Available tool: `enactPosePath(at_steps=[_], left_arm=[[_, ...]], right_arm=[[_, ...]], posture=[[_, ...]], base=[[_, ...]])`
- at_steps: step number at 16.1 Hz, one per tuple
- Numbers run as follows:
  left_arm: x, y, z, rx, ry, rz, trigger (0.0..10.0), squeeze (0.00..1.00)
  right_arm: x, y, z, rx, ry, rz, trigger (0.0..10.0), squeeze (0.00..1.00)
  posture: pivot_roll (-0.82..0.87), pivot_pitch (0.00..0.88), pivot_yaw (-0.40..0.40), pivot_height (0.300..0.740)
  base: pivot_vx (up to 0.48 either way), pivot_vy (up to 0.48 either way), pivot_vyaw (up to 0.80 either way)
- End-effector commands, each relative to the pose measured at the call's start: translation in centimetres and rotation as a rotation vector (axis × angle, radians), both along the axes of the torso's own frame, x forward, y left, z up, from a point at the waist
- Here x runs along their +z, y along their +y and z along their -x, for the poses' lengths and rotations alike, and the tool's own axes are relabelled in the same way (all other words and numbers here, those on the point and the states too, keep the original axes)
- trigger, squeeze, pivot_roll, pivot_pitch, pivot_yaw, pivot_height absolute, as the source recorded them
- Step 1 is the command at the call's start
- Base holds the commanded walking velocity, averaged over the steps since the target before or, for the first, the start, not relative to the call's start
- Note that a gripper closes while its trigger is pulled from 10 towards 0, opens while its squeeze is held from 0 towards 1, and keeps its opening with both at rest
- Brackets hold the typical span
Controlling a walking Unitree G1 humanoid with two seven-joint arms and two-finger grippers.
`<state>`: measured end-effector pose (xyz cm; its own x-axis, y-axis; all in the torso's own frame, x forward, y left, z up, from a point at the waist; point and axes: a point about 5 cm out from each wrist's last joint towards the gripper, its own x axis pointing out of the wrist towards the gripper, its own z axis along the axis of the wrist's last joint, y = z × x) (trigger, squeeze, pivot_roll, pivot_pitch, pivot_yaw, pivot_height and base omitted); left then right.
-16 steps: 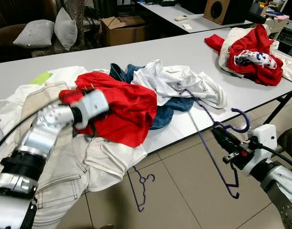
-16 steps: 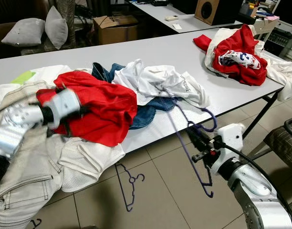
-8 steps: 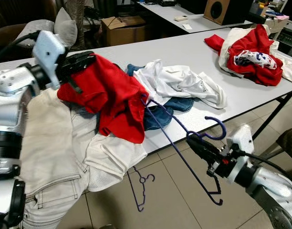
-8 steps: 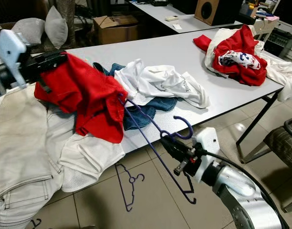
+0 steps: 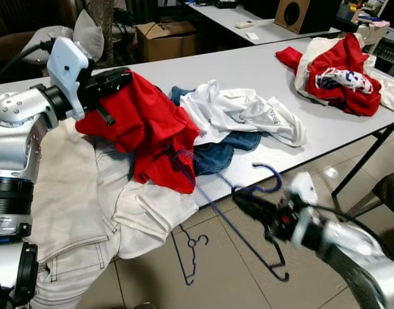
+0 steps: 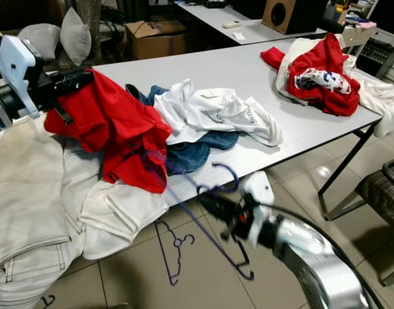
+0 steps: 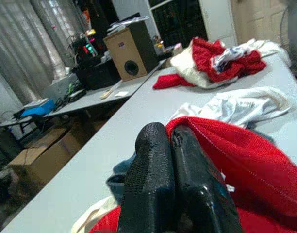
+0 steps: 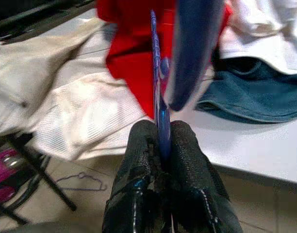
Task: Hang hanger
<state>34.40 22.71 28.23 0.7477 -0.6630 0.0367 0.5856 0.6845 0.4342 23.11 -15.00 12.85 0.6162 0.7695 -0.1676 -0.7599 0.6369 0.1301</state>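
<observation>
Beside table (image 5: 261,71), thin purple hanger (image 5: 239,222)

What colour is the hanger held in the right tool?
Purple-blue; the hanger shows best in the right wrist view, clamped in the right tool.

This is looking like an office or lab room pressed into use for sorting laundry. A long grey tabletop (image 5: 248,71) on folding metal legs is standing over a pale tiled floor (image 5: 242,270), carrying heaps of loose clothes (image 5: 342,71). Behind that tabletop a second one (image 6: 242,29) is running along, with a wooden speaker box (image 6: 282,14) sitting on it. Also behind the tabletop, a cardboard box (image 5: 166,38) is resting near grey cushions (image 5: 87,32). In the left wrist view, dark shelving (image 7: 180,22) and curtains (image 7: 22,53) are showing beyond the speaker.
</observation>
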Motion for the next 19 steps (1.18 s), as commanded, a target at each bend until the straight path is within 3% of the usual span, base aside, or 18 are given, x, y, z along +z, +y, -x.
enactPosePath(at_steps=[1, 6, 9, 10, 12, 13, 15, 19], left_arm=[[1.7, -0.5, 0.3, -0.03, -0.046, 0.012, 0.0, 0.0], [2.7, -0.9, 0.5, -0.039, -0.037, 0.036, 0.0, 0.0], [3.8, -0.1, 0.1, 0.057, -0.078, 0.064, 0.0, 0.0], [4.4, 0.3, 0.1, 0.092, -0.097, 0.09, 0.0, 0.0], [4.3, 0.4, 0.1, 0.109, -0.093, 0.082, 0.0, 0.0], [4.0, 0.7, 0.2, 0.126, -0.085, 0.08, 0.0, 0.0], [3.9, 0.7, 0.2, 0.135, -0.082, 0.082, 0.0, 0.0], [3.9, 0.6, 0.9, 0.118, -0.08, 0.132, 0.0, 0.0]], right_arm=[[0.0, -0.1, -0.5, -0.025, -0.003, 0.013, 10.0, 0.0], [-2.3, 1.6, -1.4, 0.037, 0.135, 0.043, 10.0, 0.0], [-2.6, 2.0, -0.8, 0.078, 0.172, 0.056, 10.0, 0.0], [-1.8, 1.3, -1.2, -0.033, 0.109, 0.037, 10.0, 0.0], [-0.7, 0.8, -1.2, -0.103, 0.062, -0.01, 10.0, 0.0], [0.7, 0.6, -0.2, -0.1, 0.019, -0.048, 10.0, 0.0], [1.5, 0.5, 0.2, -0.11, -0.003, -0.072, 10.0, 0.0], [2.8, -1.5, -2.3, -0.338, -0.069, -0.149, 10.0, 0.0]], posture=[[-0.06, 0.0, -0.028, 0.74], [-0.04, 0.0, -0.02, 0.74], [-0.03, 0.0, -0.028, 0.74], [-0.03, 0.0, -0.03, 0.74], [-0.03, 0.0, -0.029, 0.74], [-0.03, 0.0, -0.028, 0.74], [-0.03, 0.0, -0.028, 0.74], [-0.05, 0.0, -0.013, 0.74]], base=[[0.0, 0.0, 0.0], [0.0, 0.0, 0.0], [0.0, 0.0, 0.0], [0.0, 0.0, 0.0], [0.0, 0.0, 0.0], [0.0, 0.0, 0.0], [0.0, 0.0, 0.0], [0.0, 0.0, 0.0]])
